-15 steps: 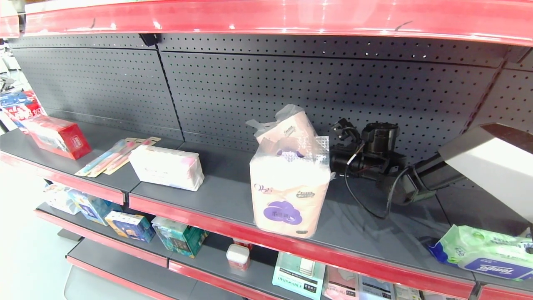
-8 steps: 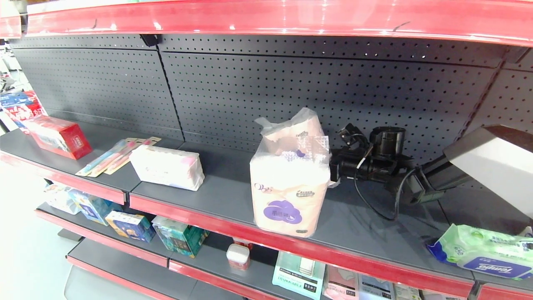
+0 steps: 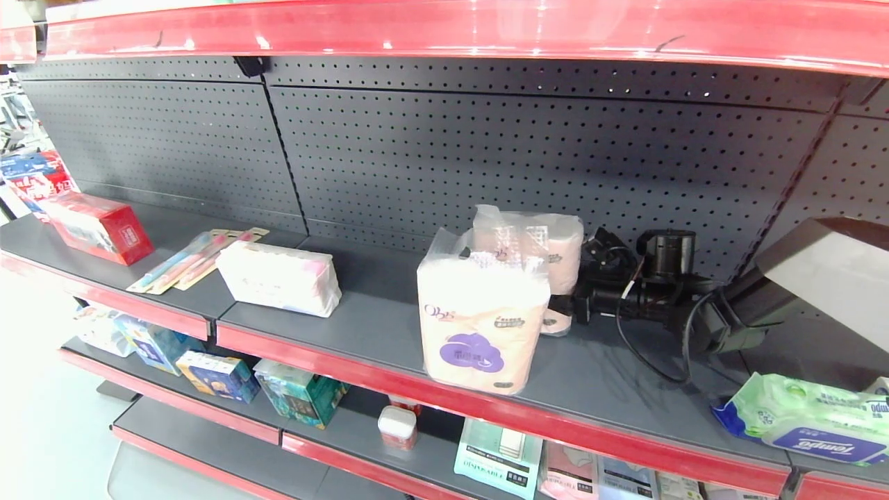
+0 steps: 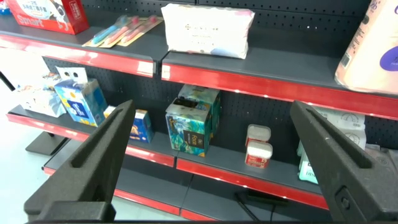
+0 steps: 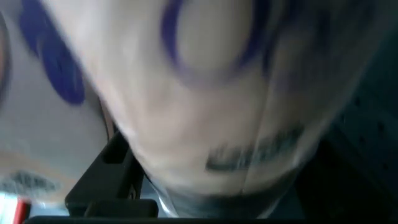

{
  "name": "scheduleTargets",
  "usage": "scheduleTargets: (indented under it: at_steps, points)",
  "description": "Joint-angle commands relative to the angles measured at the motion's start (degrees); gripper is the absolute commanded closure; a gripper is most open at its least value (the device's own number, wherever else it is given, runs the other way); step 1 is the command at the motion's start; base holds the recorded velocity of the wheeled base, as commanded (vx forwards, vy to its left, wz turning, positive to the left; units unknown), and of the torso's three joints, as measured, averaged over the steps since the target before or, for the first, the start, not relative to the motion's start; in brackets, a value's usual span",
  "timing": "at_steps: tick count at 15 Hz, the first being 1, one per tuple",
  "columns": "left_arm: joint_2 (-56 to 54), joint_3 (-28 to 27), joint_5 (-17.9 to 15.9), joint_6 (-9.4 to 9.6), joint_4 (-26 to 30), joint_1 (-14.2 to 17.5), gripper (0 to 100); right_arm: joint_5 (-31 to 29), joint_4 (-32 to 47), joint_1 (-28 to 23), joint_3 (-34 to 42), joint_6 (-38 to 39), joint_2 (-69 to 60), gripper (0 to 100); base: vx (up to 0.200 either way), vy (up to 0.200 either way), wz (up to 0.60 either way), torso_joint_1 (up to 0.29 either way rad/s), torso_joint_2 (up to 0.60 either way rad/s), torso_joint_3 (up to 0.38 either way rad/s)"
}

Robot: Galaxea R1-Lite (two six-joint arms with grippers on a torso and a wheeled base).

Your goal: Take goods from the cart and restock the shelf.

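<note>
Within the right pincer's [image 3: 564, 305] closed grip stands a paper-roll pack [image 3: 552, 250] on the shelf [image 3: 361, 312], with a larger pack [image 3: 479, 312] just past it. The left pincer [image 4: 211, 109] is spread wide and empty.

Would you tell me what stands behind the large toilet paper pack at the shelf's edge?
A smaller toilet roll pack, held by the right gripper; its lower left part is covered.

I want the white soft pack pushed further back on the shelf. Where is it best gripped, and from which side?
Probably from above, pinching the white soft pack across its narrow width, front face to back face, near the middle. It lies flat, with its long side along the shelf edge and open room overhead. The toothbrushes lie close by its left end.
</note>
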Motion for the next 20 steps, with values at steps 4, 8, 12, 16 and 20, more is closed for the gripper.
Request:
scheduleTargets:
  at_steps: [4,8,12,16,20]
  points:
    - [0.07,0.05,0.02,0.02,0.02,-0.07,0,2.29,-0.05,-2.38,2.12,-3.94,0.38,100,0.0,0.0,0.0,0.0,0.0,0.0]
    - [0.07,0.05,0.02,0.02,0.02,0.02,0,2.99,-0.14,-2.38,2.65,-4.03,0.38,100,0.0,0.0,0.0,0.0,0.0,0.0]
    - [0.07,0.05,0.02,0.02,0.02,0.02,0,2.81,-0.23,-0.8,2.47,-4.12,0.64,100,0.0,0.0,0.0,0.0,0.0,0.0]
    - [0.07,0.05,0.02,0.02,0.02,0.02,0,2.02,-0.14,1.14,1.86,-3.15,1.35,100,0.0,0.0,0.0,0.0,0.0,0.0]
    - [0.07,0.05,0.02,0.02,0.02,0.02,0,-2.46,-0.14,1.4,0.01,-1.04,1.96,100,0.0,0.0,0.0,0.0,0.0,0.0]
